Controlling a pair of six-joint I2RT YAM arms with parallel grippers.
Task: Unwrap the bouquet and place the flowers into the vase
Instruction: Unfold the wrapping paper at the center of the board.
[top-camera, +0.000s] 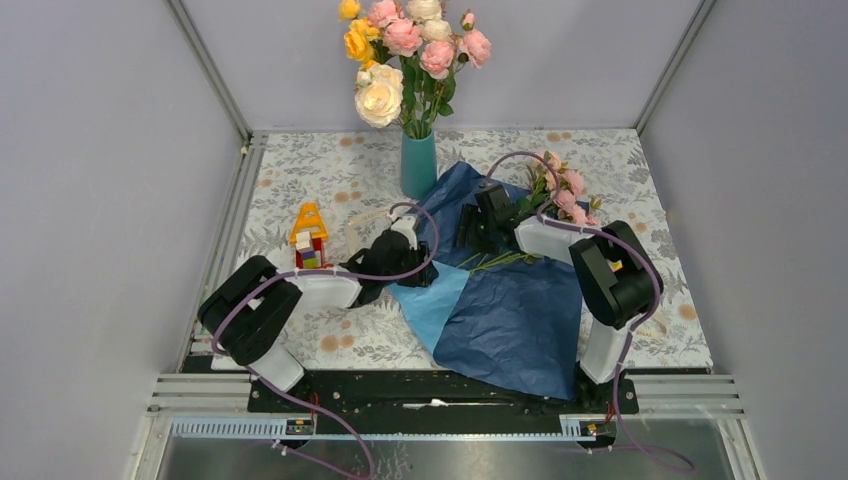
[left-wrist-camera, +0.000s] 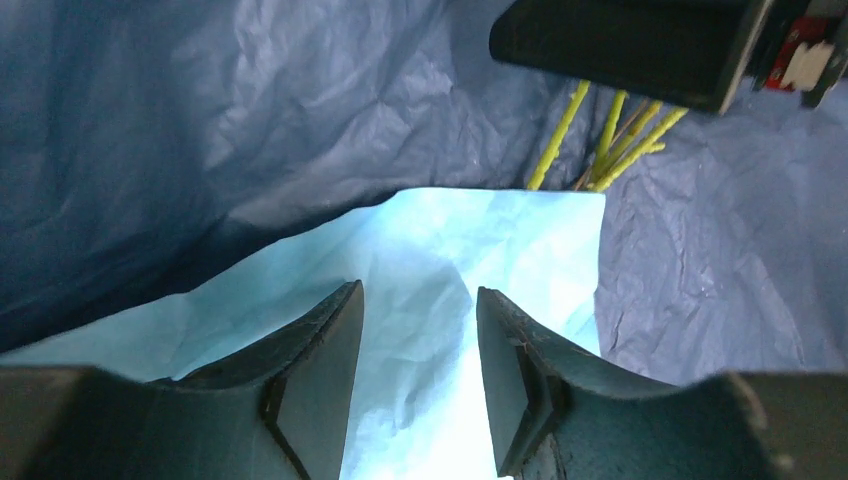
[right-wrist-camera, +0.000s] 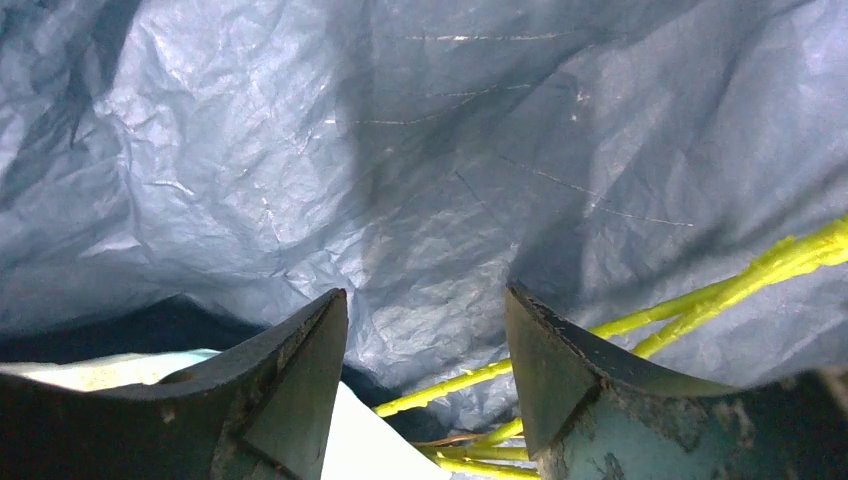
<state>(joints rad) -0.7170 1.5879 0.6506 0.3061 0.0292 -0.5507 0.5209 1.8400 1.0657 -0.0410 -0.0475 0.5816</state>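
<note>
The bouquet's blue paper (top-camera: 510, 320) lies spread open on the table, navy side up, with a light-blue flap (top-camera: 432, 300) folded over at its left. The pink flowers (top-camera: 565, 190) lie on its far right part, their green stems (top-camera: 500, 260) pointing towards the middle. The teal vase (top-camera: 418, 165) stands upright behind the paper. My left gripper (top-camera: 415, 255) hovers open over the light flap (left-wrist-camera: 480, 240), nothing between its fingers (left-wrist-camera: 325, 340). My right gripper (top-camera: 475, 225) is open just above the stems (right-wrist-camera: 700, 295), over the navy paper (right-wrist-camera: 400, 150).
A large bunch of yellow, cream and pink roses (top-camera: 405, 50) fills the vase. A small toy block tower (top-camera: 308, 240) stands left of my left gripper. The table has a floral cloth (top-camera: 330, 180) and is enclosed by grey walls.
</note>
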